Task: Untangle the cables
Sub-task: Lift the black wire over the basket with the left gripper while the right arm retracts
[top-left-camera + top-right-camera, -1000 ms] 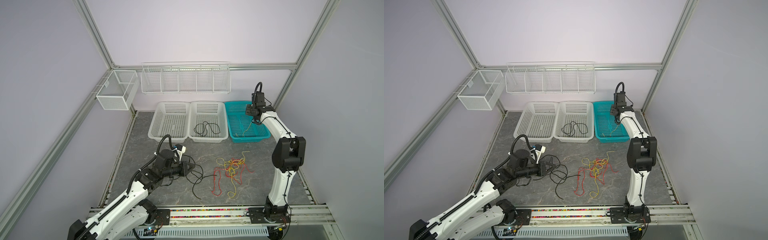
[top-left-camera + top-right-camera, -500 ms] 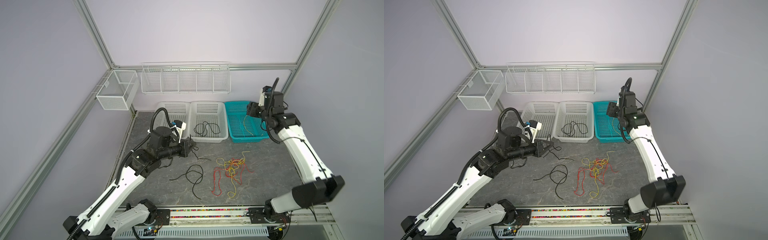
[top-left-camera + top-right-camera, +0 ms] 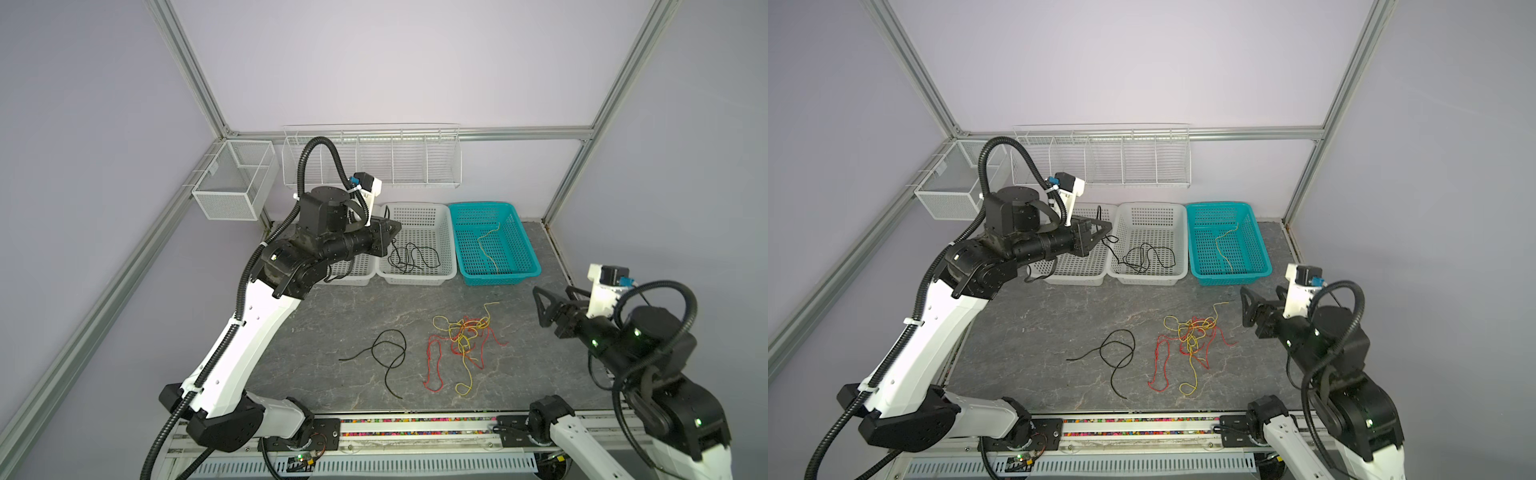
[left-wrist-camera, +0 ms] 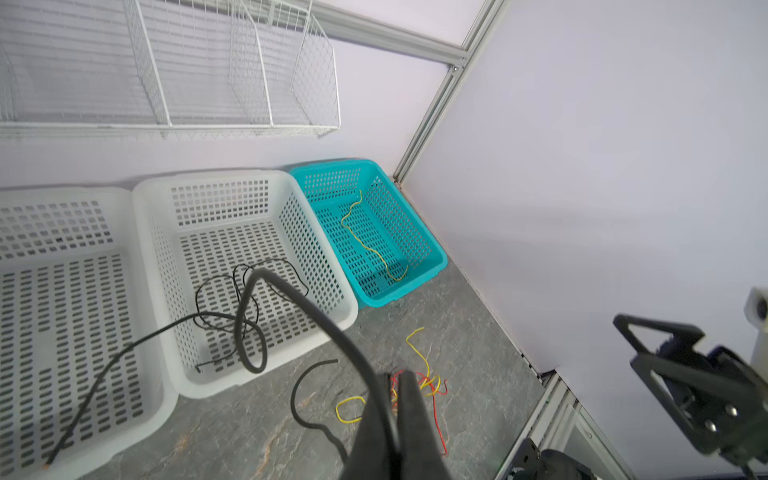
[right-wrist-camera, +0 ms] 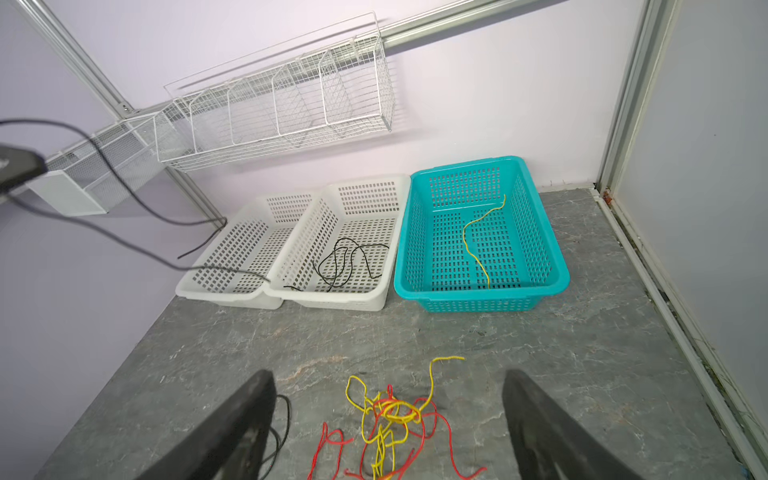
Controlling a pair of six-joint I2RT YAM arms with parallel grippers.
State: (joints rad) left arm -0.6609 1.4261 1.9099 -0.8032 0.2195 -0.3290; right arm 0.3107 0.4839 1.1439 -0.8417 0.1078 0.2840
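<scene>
A red and yellow tangle of cables (image 3: 461, 334) (image 3: 1192, 332) (image 5: 390, 415) lies on the grey table. One loose black cable (image 3: 388, 353) (image 3: 1119, 353) lies left of it. My left gripper (image 3: 395, 226) (image 3: 1108, 227) (image 4: 398, 376) is shut on another black cable (image 4: 291, 291) (image 3: 1113, 242), held above the white baskets with its ends hanging into them. A further black cable (image 3: 411, 257) (image 5: 349, 262) lies in the middle white basket (image 3: 415, 281). A yellow cable (image 3: 486, 245) (image 5: 473, 245) lies in the teal basket (image 3: 498, 277). My right gripper (image 3: 557, 299) (image 3: 1262, 303) (image 5: 387, 374) is open and empty, right of the tangle.
A left white basket (image 3: 353, 276) stands beside the middle one along the back wall. Above them hang a wire rack (image 3: 374, 158) and a mesh box (image 3: 232, 187). The arms' base rail (image 3: 415, 428) runs along the front edge.
My left gripper has lifted its black cable off the table and carried it back over the white baskets. My right gripper has opened and drawn back from the teal basket, leaving the yellow cable there.
</scene>
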